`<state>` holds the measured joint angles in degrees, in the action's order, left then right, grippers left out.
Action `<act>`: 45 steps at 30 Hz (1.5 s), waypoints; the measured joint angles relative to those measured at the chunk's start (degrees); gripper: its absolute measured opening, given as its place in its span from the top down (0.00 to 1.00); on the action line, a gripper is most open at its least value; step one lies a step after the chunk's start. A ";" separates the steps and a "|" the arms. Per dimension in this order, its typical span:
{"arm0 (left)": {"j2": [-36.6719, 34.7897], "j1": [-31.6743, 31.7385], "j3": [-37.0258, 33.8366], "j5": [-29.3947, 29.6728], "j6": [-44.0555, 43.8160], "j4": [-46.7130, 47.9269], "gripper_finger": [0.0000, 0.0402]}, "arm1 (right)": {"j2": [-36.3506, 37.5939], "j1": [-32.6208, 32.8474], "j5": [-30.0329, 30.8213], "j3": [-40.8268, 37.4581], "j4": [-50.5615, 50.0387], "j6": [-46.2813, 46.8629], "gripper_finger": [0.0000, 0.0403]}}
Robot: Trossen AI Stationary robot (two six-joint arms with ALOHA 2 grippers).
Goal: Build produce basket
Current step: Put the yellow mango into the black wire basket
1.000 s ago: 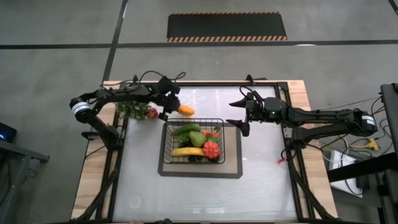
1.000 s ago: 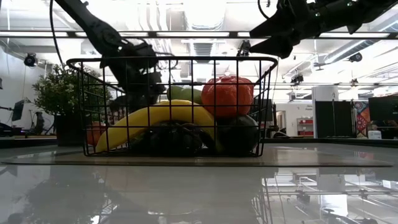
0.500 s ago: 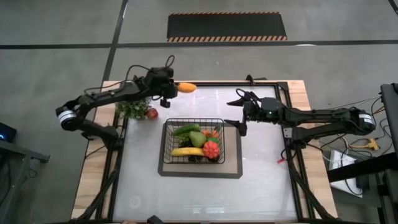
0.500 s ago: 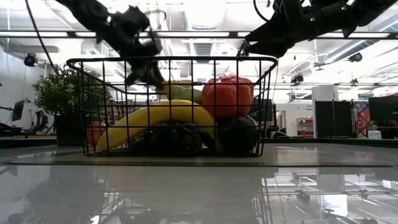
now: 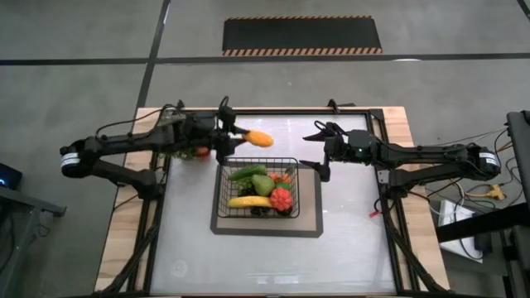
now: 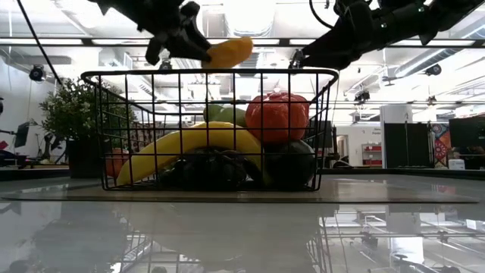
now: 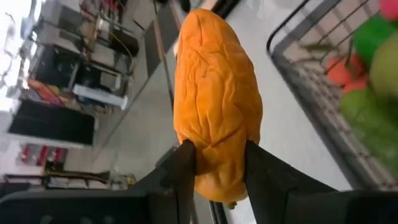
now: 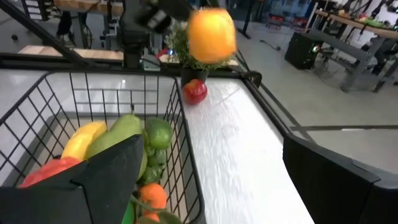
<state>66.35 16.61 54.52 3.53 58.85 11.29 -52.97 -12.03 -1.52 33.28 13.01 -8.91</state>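
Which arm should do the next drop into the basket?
Left. Its pincer is already shut on the orange fruit, just beyond the wire basket's far rim and above it in the low view. The right pincer hangs open and empty beside the basket.

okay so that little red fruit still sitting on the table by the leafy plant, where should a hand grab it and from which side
Take the red fruit across its round middle, coming straight down from above. The leafy plant crowds one side and the basket stands on another, so the top looks the freest approach.
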 joint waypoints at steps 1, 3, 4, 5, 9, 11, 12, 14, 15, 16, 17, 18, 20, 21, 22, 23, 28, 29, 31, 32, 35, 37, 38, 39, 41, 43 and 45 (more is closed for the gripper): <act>-0.18 -1.28 0.00 1.30 -0.02 -0.18 0.76 | 0.00 0.00 0.00 0.00 -0.40 -0.07 0.09; -0.20 -3.93 0.00 4.84 -1.08 0.34 0.76 | 0.02 0.00 -0.04 0.00 -0.96 -0.13 0.09; -0.19 -5.09 -0.01 6.25 -2.03 0.75 0.76 | 0.02 0.00 -0.04 0.00 -1.18 -0.12 0.09; -0.12 -6.28 -0.02 7.60 -3.02 1.16 0.76 | 0.02 0.00 -0.07 0.00 -1.51 -0.13 0.09; 0.02 -10.48 0.00 10.44 -9.53 4.42 0.76 | 0.02 0.00 -0.86 0.00 -3.00 0.12 0.09; 0.02 -11.79 0.00 10.58 -14.88 5.74 0.76 | 0.02 0.00 -1.93 0.00 -3.75 0.27 0.09; -0.03 -12.29 0.00 10.50 -17.92 6.29 0.76 | 0.02 0.01 -2.18 0.00 -4.02 0.27 0.09; -0.22 -13.37 0.00 9.17 -23.17 6.95 0.76 | 0.02 0.02 -3.30 0.00 -4.23 0.28 0.09; -0.42 -14.10 0.00 8.12 -25.25 7.51 0.76 | 0.02 0.02 -3.50 -0.04 -4.24 0.29 0.09; -0.54 -14.96 0.00 7.20 -26.92 8.02 0.76 | 0.02 0.04 -3.50 -0.09 -4.36 0.29 0.09; -0.63 -15.87 0.01 6.71 -28.46 8.50 0.76 | 0.02 0.04 -3.54 -0.11 -4.81 0.29 0.09; -0.66 -16.77 0.19 6.43 -30.12 9.78 0.76 | 0.02 0.04 -3.54 -0.13 -5.39 0.29 0.09; -0.66 -18.11 0.77 6.39 -33.78 12.87 0.76 | 0.00 0.04 -3.54 -0.24 -6.04 0.43 0.09; -0.66 -18.67 1.03 6.35 -36.31 13.38 0.76 | 0.00 0.04 -3.54 -0.28 -6.14 0.66 0.09; -0.64 -19.11 1.26 5.77 -39.59 14.20 0.76 | 0.00 0.04 -3.56 -0.32 -6.35 0.97 0.09; -0.64 -19.46 1.46 4.90 -42.96 15.73 0.76 | 0.00 0.04 -3.56 -0.40 -6.47 1.36 0.09; -0.58 -20.87 5.23 0.20 -57.66 27.01 0.76 | 0.00 0.04 -3.61 -0.79 -6.94 1.47 0.09; -0.60 -20.84 6.40 -1.35 -59.63 29.25 0.76 | 0.00 0.04 -3.61 -0.79 -6.92 1.45 0.09; -0.60 -20.84 8.91 -4.96 -63.76 32.54 0.76 | 0.00 0.04 -3.61 -0.79 -6.87 1.38 0.09; -0.60 -20.84 10.21 -6.24 -66.25 33.25 0.76 | 0.00 0.04 -3.61 -0.79 -6.87 1.38 0.09; -0.42 -20.86 13.43 -6.70 -73.99 35.13 0.76 | 0.00 0.04 -3.61 -0.79 -6.84 1.34 0.09; 0.02 -20.78 14.68 -6.70 -79.57 37.09 0.76 | 0.00 0.04 -3.61 -0.79 -6.88 1.31 0.09; 0.35 -20.67 15.07 -6.68 -82.30 37.93 0.76 | 0.00 0.04 -3.61 -0.79 -7.00 1.23 0.09; 0.75 -20.48 15.38 -6.66 -84.87 38.85 0.76 | 0.00 0.04 -3.61 -0.79 -7.24 1.05 0.09; 1.88 -20.09 16.13 -6.74 -89.24 42.10 0.76 | 0.00 0.04 -3.61 -0.81 -7.82 0.67 0.09; 3.71 -19.73 17.39 -7.05 -92.52 46.04 0.76 | -0.02 0.03 -3.58 -0.81 -8.34 0.57 0.09; 5.69 -19.24 18.90 -7.74 -96.27 49.97 0.76 | -0.02 0.02 -3.58 -0.81 -8.56 0.59 0.09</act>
<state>72.04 -2.63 73.43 -4.21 -37.42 61.26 -52.99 -12.01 -5.10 32.46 4.45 -8.32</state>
